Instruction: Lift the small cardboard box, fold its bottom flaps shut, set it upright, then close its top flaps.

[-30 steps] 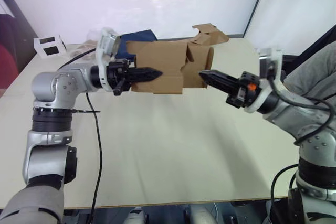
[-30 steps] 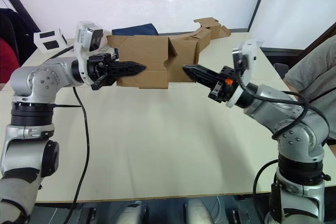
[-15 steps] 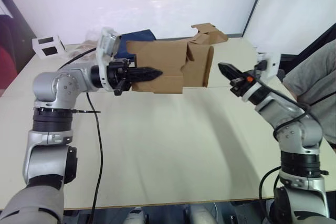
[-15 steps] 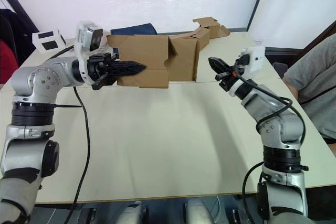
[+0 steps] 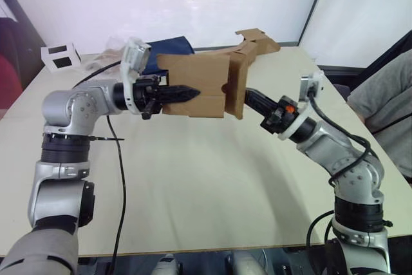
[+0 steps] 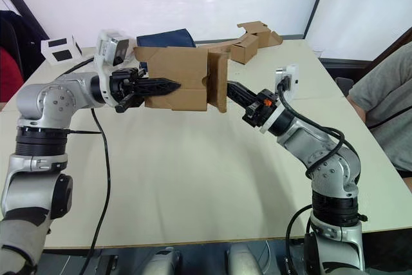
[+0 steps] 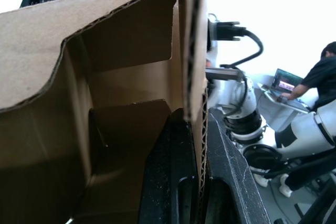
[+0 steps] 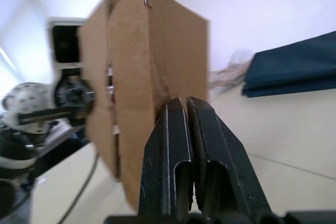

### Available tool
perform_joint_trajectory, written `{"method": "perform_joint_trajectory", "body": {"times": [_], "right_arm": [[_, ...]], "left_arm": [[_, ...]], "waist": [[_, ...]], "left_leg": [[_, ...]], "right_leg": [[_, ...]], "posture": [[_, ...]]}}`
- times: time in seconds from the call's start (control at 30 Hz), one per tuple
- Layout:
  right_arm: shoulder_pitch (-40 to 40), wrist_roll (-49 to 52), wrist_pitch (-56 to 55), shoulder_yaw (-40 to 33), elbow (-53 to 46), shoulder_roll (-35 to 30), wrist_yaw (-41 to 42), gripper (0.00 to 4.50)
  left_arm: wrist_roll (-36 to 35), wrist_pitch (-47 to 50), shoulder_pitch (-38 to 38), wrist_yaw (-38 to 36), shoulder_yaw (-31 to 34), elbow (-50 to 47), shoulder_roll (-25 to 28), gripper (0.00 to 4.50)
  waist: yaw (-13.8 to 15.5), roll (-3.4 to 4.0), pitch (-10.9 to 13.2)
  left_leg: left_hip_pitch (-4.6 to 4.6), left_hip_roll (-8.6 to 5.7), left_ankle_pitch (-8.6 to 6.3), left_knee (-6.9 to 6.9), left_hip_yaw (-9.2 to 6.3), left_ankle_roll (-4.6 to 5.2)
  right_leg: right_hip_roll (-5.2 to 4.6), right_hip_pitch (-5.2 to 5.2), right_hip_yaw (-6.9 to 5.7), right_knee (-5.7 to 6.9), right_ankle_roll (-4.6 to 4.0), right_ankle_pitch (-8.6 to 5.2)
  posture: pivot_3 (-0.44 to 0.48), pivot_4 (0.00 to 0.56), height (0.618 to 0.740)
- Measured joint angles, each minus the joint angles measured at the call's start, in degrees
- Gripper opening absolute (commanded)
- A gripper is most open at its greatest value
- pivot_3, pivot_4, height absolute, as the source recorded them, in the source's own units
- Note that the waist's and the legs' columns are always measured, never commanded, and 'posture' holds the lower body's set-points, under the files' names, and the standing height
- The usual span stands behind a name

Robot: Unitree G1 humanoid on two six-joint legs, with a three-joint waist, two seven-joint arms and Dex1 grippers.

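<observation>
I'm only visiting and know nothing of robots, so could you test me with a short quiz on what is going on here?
1. True or false: the small cardboard box rests on the table.
2. Which gripper clamps a wall of the box? A. left gripper B. right gripper
3. Fill in: the right gripper's shut fingertips press the box's end ____.

Key: 1 false, it is held in the air. 2 A. 3 flaps.

Matt corrugated small cardboard box [image 5: 193, 85]; smooth matt table [image 5: 206, 178]; glossy black fingers [image 8: 181, 166].
</observation>
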Motion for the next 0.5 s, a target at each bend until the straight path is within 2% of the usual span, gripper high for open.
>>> {"method": "perform_joint_trajectory", "body": {"times": [0.27, 0.37, 0.47, 0.5], "right_arm": [[0.43, 2.5, 0.25, 1.34, -0.72, 3.59, -3.1, 0.08], [0.79, 1.91, -0.66, 1.79, -0.53, 4.04, -3.64, 0.83], [1.5, 2.57, -1.1, 1.37, 0.94, 5.05, -4.17, 2.08], [1.88, 4.43, -1.04, 0.82, 1.64, 6.12, -4.86, 2.08]], "left_arm": [[0.0, -0.2, 0.0, 0.04, 0.0, 0.64, -0.09, 0.0], [0.0, -0.38, 0.0, 0.04, 0.0, 1.04, -0.09, 0.0], [0.0, -0.69, 0.0, 0.13, 0.01, 1.24, -0.08, 0.0], [-0.04, -0.7, 0.0, 0.22, 0.07, 1.25, -0.08, 0.0]], "waist": [[0.0, 0.0, 0.0], [0.07, 0.0, 0.0], [0.0, 0.0, 0.0], [-0.01, 0.0, 0.0]], "left_leg": [[0.0, 0.0, 0.0, 0.0, 0.0, 0.0], [0.0, 0.0, 0.0, 0.0, 0.0, 0.0], [0.0, 0.0, 0.0, 0.0, 0.0, 0.0], [0.0, 0.01, 0.0, -0.01, 0.0, 0.0]], "right_leg": [[0.0, 0.0, 0.0, 0.0, 0.0, 0.0], [0.0, 0.0, 0.0, -0.01, 0.0, 0.0], [0.01, -0.01, 0.0, 0.0, 0.0, 0.0], [0.01, -0.01, 0.0, 0.0, 0.0, 0.0]], "posture": [[0.0, 0.15, 0.74], [0.0, 0.15, 0.74], [0.0, 0.15, 0.74], [0.0, 0.15, 0.74]]}}
